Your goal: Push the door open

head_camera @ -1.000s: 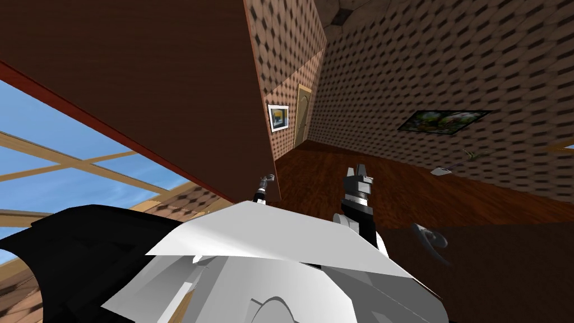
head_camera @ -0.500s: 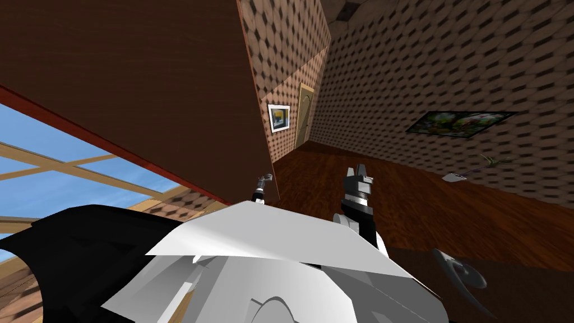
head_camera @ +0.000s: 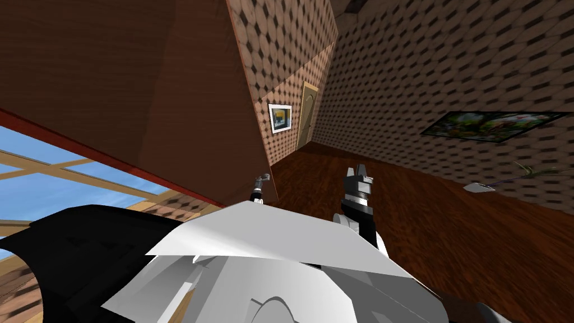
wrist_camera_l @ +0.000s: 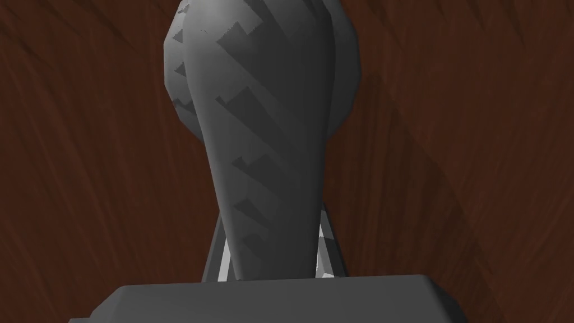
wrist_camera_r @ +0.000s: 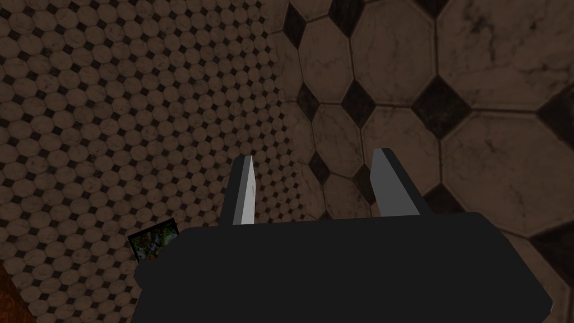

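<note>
Since a second ago the whole head view has shifted, so I have moved. The landscape picture point(head_camera: 493, 124) on the right-hand wall point(head_camera: 426, 67) sits nearer that view's right edge than it did. The free edge of the door point(head_camera: 140, 84) leans further left, while both grippers keep their spots above my chest.

That door is the largest thing, a dark brown panel rising above and to the left of the left gripper point(head_camera: 260, 184), with its free edge ending just beside that gripper. A reddish-brown wooden floor point(head_camera: 426, 224) spreads ahead and to the right of both grippers, with the patterned wall beyond it. Far ahead of the left gripper stands a pale far door point(head_camera: 307, 115), with a small framed picture point(head_camera: 279, 118) just beside it.

In the left wrist view the grey handle point(wrist_camera_l: 263, 140) runs up from between the fingers point(wrist_camera_l: 327, 258), which press its sides. The left gripper is clamped on the handle, with the door's brown face close behind it. The right gripper point(head_camera: 359, 171) hovers to the right of the left one, over the floor and apart from the door, its fingers spread with nothing between them.
</note>
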Controlling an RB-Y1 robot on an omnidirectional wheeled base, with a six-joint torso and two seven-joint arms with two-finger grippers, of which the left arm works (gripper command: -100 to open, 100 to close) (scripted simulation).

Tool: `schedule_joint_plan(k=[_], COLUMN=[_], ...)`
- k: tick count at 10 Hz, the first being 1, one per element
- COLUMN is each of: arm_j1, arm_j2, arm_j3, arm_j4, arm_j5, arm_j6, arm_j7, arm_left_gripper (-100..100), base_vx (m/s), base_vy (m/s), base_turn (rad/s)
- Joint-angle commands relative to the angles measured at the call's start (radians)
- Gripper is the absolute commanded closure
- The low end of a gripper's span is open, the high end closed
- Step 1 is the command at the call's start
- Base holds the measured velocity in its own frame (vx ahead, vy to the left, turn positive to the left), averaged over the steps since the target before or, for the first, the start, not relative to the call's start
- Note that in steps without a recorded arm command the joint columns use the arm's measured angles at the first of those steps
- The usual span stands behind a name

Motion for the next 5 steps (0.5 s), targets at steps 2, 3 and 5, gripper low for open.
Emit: schedule_joint_plan(k=[2, 3, 5], arm_j1=[-0.005, -0.005, -0.006], arm_j2=[-0.001, -0.005, -0.017], arm_j3=[0.032, 0.041, 0.059], arm_j4=[0.004, 0.004, 0.006], arm_j5=[0.014, 0.019, 0.028], arm_j6=[-0.012, -0.012, -0.013], arm_j7=[-0.007, -0.009, -0.015], arm_left_gripper=[100, 100, 100], base_vx=[0.198, 0.184, 0.189], base_vy=[-0.042, -0.052, -0.059], base_turn=[0.060, 0.057, 0.078])
